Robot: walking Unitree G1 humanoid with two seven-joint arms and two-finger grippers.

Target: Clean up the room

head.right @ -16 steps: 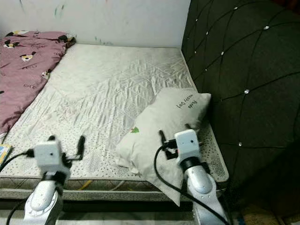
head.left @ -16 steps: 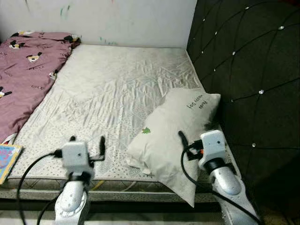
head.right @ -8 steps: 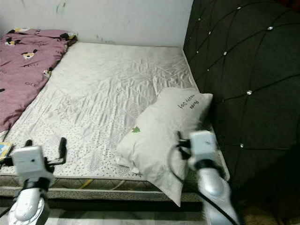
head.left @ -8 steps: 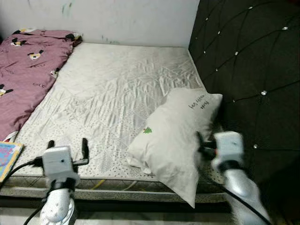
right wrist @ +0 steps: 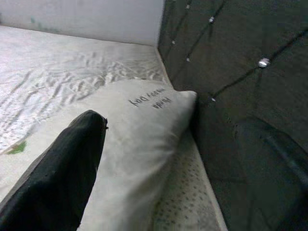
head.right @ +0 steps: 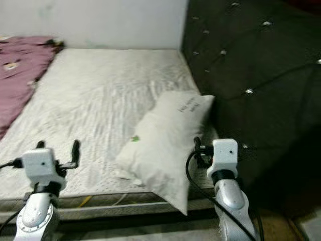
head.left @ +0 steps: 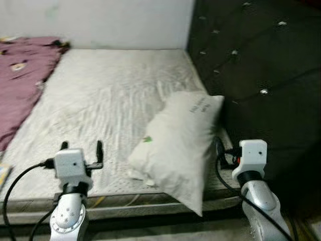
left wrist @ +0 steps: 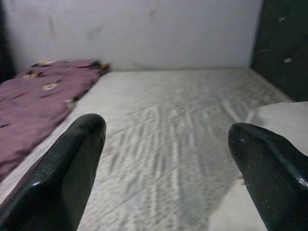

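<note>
Our right gripper, fingers spread, has slid off the white pillow to its right edge at lower center-right. Our left gripper, also spread, hovers lower left over the mattress.

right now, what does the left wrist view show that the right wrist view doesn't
Left wrist view: the purple blanket beyond the open left gripper. Right wrist view: the pillow's printed lettering, past the open right gripper. Both: the mattress, pillow, dark headboard and white wall.
</note>
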